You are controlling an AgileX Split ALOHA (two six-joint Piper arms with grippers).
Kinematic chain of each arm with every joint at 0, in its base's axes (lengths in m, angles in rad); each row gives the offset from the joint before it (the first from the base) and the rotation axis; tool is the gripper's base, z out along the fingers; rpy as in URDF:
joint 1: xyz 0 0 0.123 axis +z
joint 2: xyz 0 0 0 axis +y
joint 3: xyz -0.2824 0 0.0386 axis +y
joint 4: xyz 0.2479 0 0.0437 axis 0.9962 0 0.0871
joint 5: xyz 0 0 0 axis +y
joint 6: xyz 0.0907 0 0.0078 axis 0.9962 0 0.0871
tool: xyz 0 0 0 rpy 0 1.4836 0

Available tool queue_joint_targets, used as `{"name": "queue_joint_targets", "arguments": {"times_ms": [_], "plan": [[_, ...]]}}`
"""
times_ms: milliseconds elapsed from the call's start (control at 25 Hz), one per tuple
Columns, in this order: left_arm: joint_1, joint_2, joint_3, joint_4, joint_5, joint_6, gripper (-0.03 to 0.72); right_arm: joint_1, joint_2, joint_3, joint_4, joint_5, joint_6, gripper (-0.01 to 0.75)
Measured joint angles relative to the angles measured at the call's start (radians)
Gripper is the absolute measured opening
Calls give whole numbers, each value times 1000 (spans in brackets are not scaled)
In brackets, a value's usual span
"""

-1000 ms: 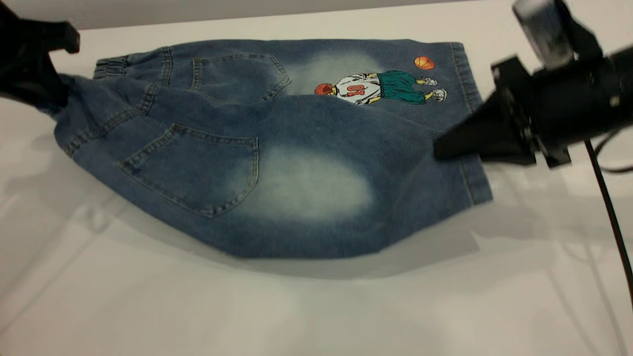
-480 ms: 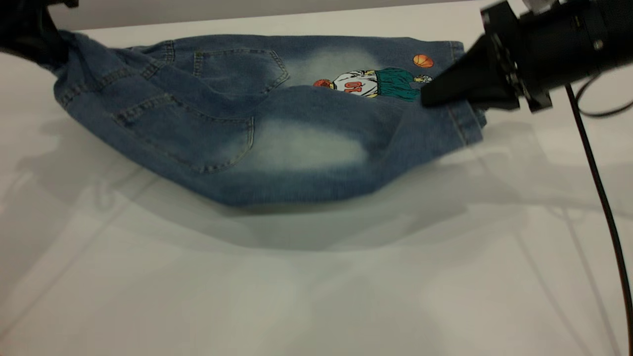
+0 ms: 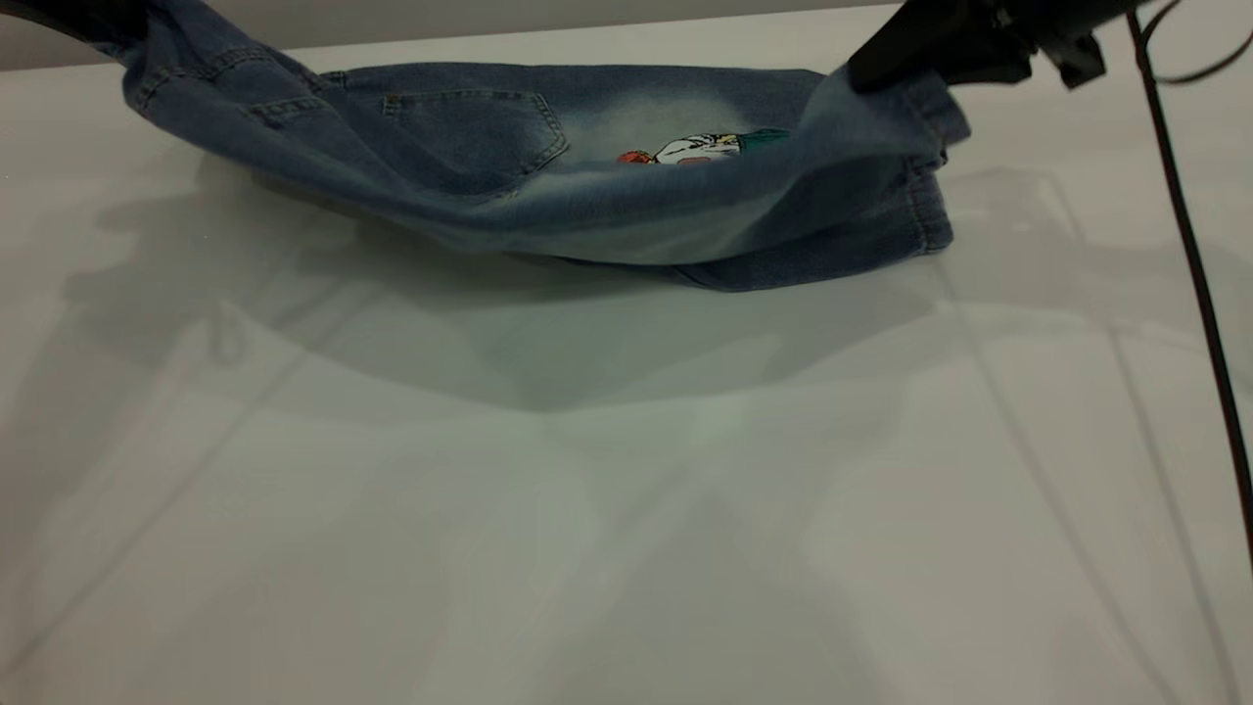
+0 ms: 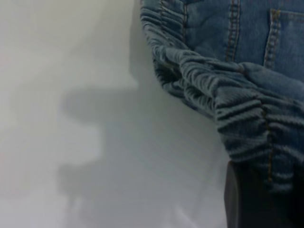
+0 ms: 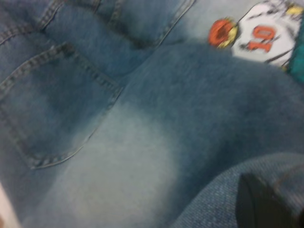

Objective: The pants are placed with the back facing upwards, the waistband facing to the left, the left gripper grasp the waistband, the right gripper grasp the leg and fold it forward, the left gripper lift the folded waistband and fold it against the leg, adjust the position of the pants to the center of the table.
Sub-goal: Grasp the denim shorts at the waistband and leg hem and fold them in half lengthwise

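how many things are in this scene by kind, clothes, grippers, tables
Clothes: 1, the small blue washed-denim shorts, held up at both ends.
Grippers: 2, the black left gripper on the gathered waistband and the black right gripper on the plain faded leg.
Tables: 1, the matte white table.
Total: 4

A plain white counter (image 3: 626, 509) carries the things. Only the pants (image 3: 548, 186) lie on it, toward its far edge. Their near half hangs lifted.
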Motion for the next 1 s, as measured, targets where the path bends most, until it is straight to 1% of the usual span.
{"name": "queue_joint_targets", "arguments": {"times_ms": [160,320,560,880,1000], "plan": [[0,76,-108,0,91,0,162,0,0,-57,-94,-53,81,11],[0,156,-225,5,177,0,162,0,11,-90,-141,-96,84,11],[0,276,-404,5,265,0,162,0,83,-160,-146,-99,91,11],[0,414,-595,4,268,5,162,0,155,-268,-183,-141,120,11],[0,463,-639,3,266,5,162,0,169,-274,-211,-172,151,11]]}}
